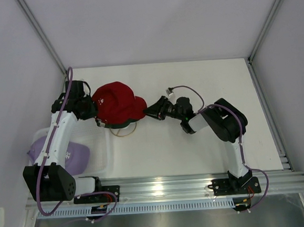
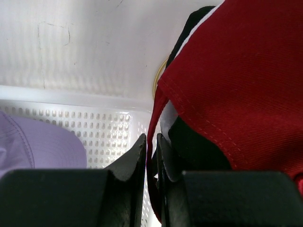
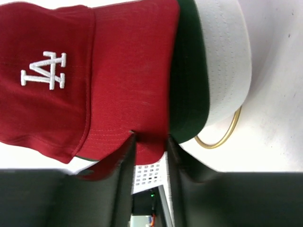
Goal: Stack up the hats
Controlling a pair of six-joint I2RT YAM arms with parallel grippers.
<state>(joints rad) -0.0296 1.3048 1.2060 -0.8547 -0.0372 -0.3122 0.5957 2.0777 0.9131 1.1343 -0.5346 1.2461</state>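
A red hat point(image 1: 117, 103) with a white logo tops a stack of hats at the table's middle left. Its brim points right. My left gripper point(image 1: 94, 111) is at its rear, and in the left wrist view it point(image 2: 150, 139) is shut on the red hat's point(image 2: 246, 80) back edge. My right gripper point(image 1: 151, 111) is at the brim. In the right wrist view its jaws point(image 3: 151, 139) straddle the tip of the red hat's point(image 3: 118, 71) brim with a gap still showing. A dark green hat point(image 3: 189, 85) and a white hat point(image 3: 222, 61) lie under it. A lavender hat point(image 1: 65, 154) lies in the basket.
The stack sits on a gold wire ring point(image 3: 222, 137) whose edge shows below the hats point(image 1: 123, 132). A white mesh basket point(image 1: 99, 149) stands at the near left beside the left arm, its perforated wall point(image 2: 109, 132) just under the left fingers. Grey walls enclose the table.
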